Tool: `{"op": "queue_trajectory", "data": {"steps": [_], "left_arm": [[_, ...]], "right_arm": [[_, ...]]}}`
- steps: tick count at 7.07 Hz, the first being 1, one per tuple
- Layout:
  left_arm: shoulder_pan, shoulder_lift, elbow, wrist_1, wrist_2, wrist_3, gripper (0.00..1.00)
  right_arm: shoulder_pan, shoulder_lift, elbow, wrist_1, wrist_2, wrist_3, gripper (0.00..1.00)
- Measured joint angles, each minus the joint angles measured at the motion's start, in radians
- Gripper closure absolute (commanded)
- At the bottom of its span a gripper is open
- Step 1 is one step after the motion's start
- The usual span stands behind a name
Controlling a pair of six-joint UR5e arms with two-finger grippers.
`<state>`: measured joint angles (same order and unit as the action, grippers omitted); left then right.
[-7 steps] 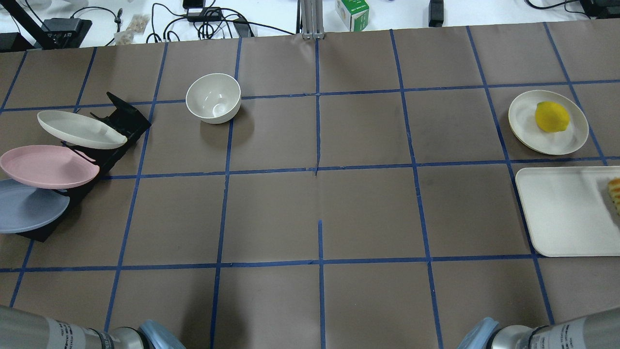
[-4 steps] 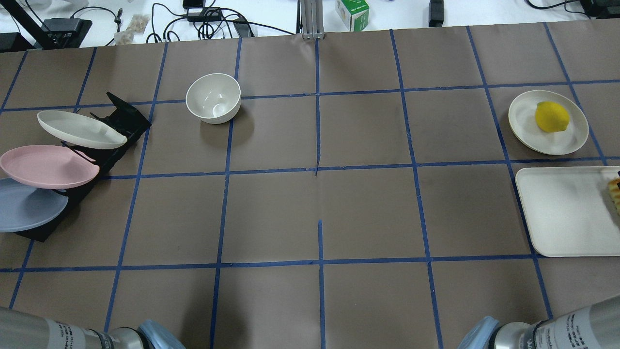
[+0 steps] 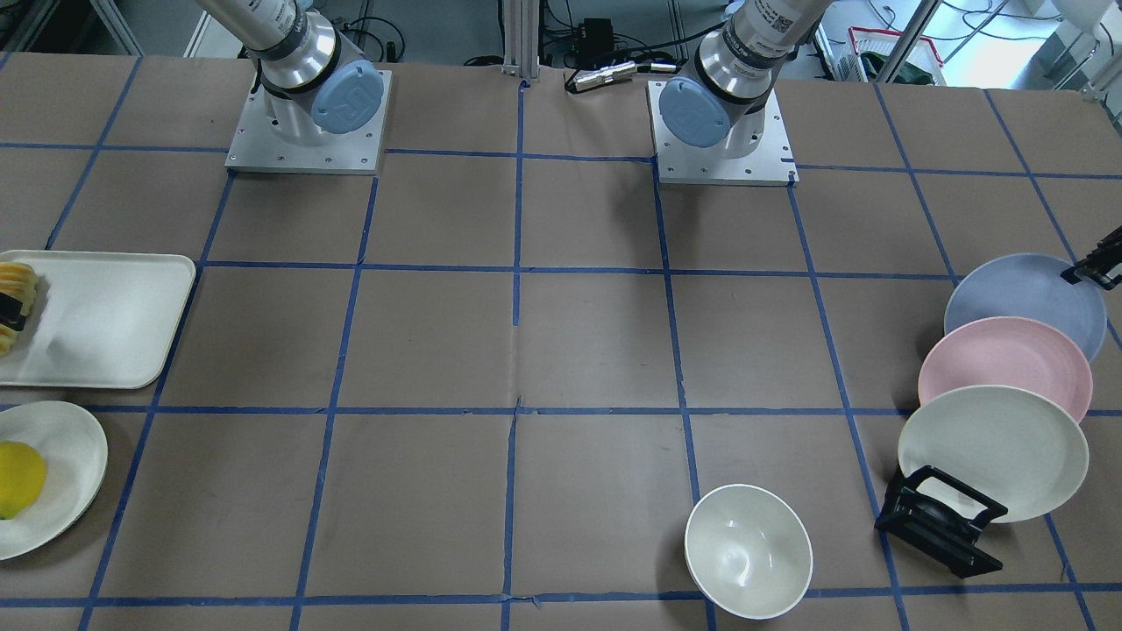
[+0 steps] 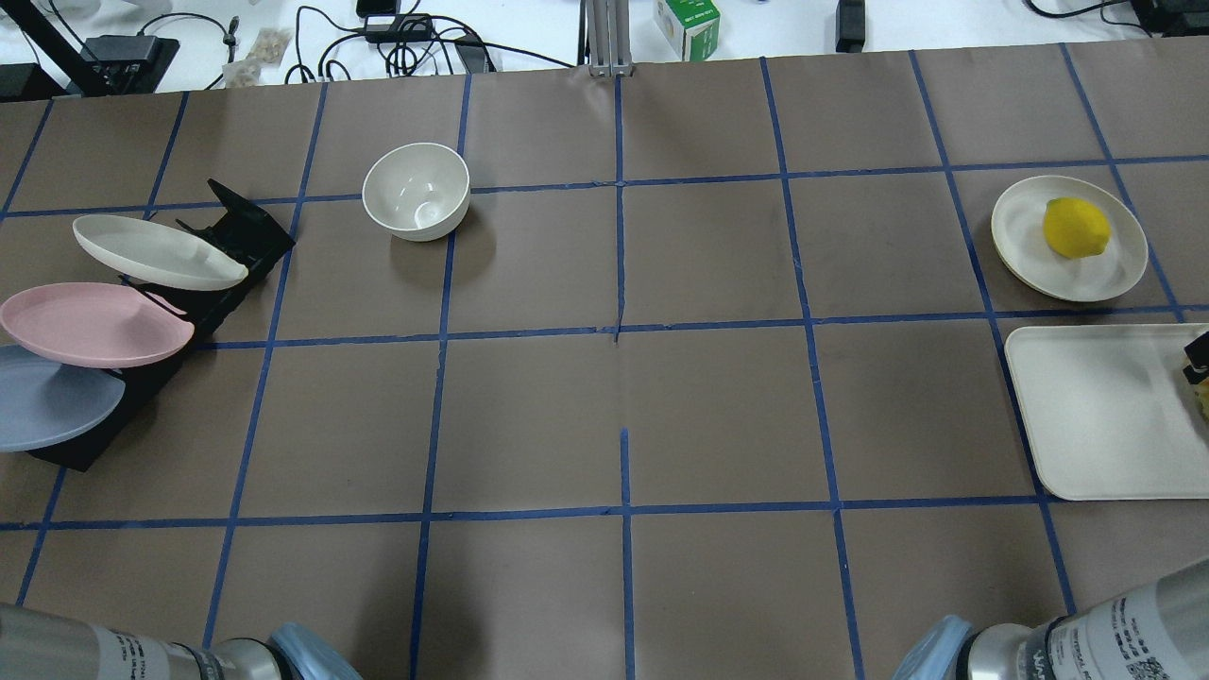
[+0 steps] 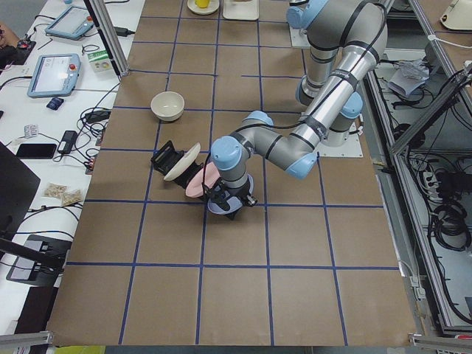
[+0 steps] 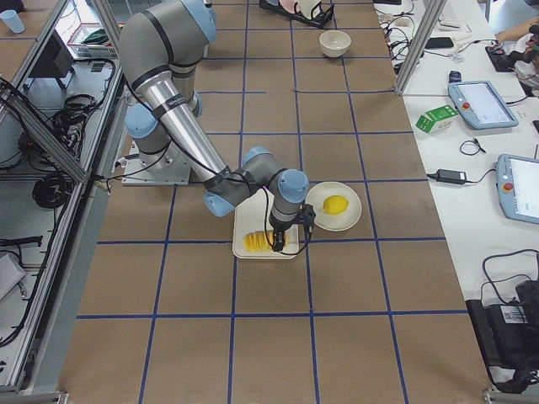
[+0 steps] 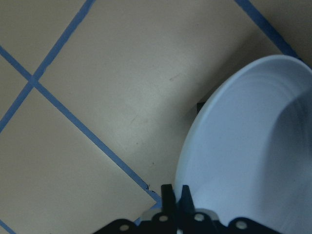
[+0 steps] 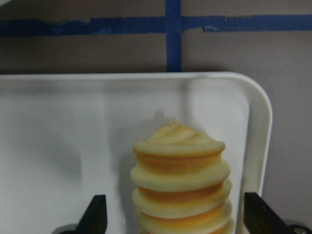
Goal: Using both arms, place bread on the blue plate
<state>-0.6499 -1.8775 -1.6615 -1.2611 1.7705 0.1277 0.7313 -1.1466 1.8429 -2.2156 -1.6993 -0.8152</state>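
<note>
Both grasps under way, nothing delivered yet.

The bread (image 8: 178, 185) lies on the white tray (image 8: 58, 122) at the right end of the counter (image 4: 623, 397), with the right fingers (image 8: 96, 214) spread wide either side of it, not closed. At the far left, the left fingers (image 7: 168, 195) are pinched narrow on the rim of the blue plate (image 7: 253, 146), which leans in the black rack (image 4: 85, 444). Lifting both and bringing them together is left. Since a second ago the plate has slid slightly left, and the right fingers have dropped over the bread.

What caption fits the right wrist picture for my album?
The open right tool straddles the ribbed yellow-orange bread loaf on a white rectangular tray.
</note>
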Motion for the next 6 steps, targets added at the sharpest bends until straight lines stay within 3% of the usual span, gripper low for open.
{"op": "queue_trajectory", "data": {"steps": [1,2,4,6], "left_arm": [[0.000,0.011,0.008,-0.007,0.026,0.001,0.97],[0.001,0.022,0.018,-0.018,0.048,0.001,0.99],[0.000,0.039,0.038,-0.055,0.092,0.001,1.00],[0.001,0.053,0.067,-0.085,0.157,0.001,1.00]], "right_arm": [[-0.001,0.005,0.000,-0.001,-0.001,0.002,0.05],[-0.002,0.013,0.000,-0.001,-0.002,0.005,0.22],[-0.006,0.024,0.000,0.000,-0.002,0.019,0.99],[-0.017,0.023,0.000,0.011,-0.009,0.046,1.00]]}}
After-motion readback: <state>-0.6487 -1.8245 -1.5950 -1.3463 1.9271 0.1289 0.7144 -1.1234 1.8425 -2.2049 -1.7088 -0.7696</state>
